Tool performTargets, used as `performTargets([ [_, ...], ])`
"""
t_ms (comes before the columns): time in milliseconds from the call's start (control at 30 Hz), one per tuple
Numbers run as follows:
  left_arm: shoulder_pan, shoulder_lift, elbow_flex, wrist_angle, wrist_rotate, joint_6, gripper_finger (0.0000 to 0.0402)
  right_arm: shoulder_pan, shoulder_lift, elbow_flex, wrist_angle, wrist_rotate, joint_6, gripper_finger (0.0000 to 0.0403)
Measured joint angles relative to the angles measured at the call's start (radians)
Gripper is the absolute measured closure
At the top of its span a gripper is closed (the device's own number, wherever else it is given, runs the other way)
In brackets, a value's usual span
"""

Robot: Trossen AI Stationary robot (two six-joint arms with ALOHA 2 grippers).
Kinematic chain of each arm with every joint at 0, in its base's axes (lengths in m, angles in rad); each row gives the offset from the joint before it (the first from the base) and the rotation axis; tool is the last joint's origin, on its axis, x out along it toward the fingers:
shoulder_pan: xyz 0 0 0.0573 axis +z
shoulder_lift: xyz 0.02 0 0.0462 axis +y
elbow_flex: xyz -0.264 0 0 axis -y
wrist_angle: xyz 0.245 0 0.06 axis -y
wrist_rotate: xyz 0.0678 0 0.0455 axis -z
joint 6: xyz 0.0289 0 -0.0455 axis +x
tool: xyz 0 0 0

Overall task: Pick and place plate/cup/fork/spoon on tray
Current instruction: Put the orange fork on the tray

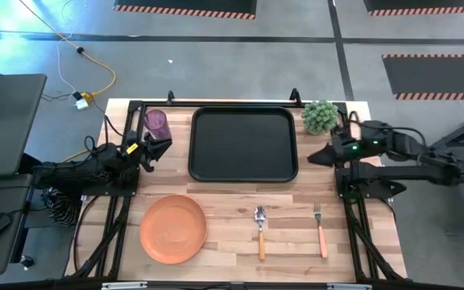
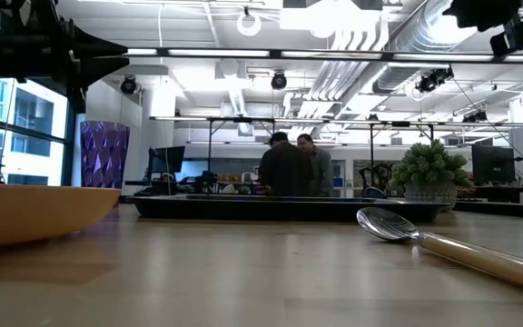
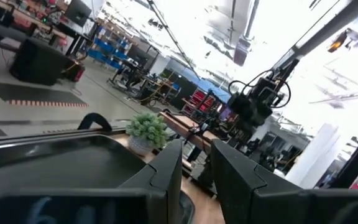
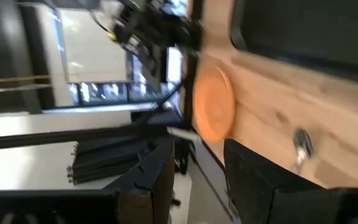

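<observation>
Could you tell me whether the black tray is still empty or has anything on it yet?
Empty. The high view shows the tray bare inside its rim, with the plate, spoon and fork on the wood and the cup beside it.

A small green bushy plant [image 1: 321, 116] in a pale pot stands at the far right corner of the wooden table [image 1: 232, 234]. On the grey floor beyond the far left corner, a yellow cable [image 1: 99, 68] runs to a small connector block. In the low view, two people [image 2: 291, 166] stand close together in the room behind the table, beneath exposed ceiling ducts [image 2: 384, 36].
</observation>
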Motion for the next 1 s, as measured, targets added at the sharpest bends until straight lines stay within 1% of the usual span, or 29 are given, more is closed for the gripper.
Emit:
performTargets([
  [133,0.0,0.0,0.0,0.0,0.0,-0.03,0.0326,0.016,0.069,0.0,-0.003,-0.041,0.038,0.0274],
  [300,0.0,0.0,0.0,0.0,0.0,-0.03,0.0326,0.122,0.126,0.0,-0.035,-0.056,0.14,0.0274],
  [400,0.0,0.0,0.0,-0.003,-0.018,-0.029,0.0326,0.215,0.157,0.0,-0.07,-0.01,0.214,0.0274],
  [533,0.0,0.0,0.0,-0.009,-0.065,-0.028,0.0326,0.35,0.198,0.0,-0.105,0.064,0.334,0.0274],
  [733,0.0,0.0,0.0,-0.012,-0.088,-0.028,0.0326,0.52,0.273,0.0,-0.112,0.153,0.5,0.0274],
  [900,0.0,0.0,0.0,-0.013,-0.118,-0.028,0.0326,0.641,0.357,0.0,-0.111,0.19,0.638,0.0274],
  [1000,0.0,0.0,0.0,-0.013,-0.122,-0.028,0.0326,0.709,0.419,0.0,-0.108,0.194,0.722,0.0274],
])
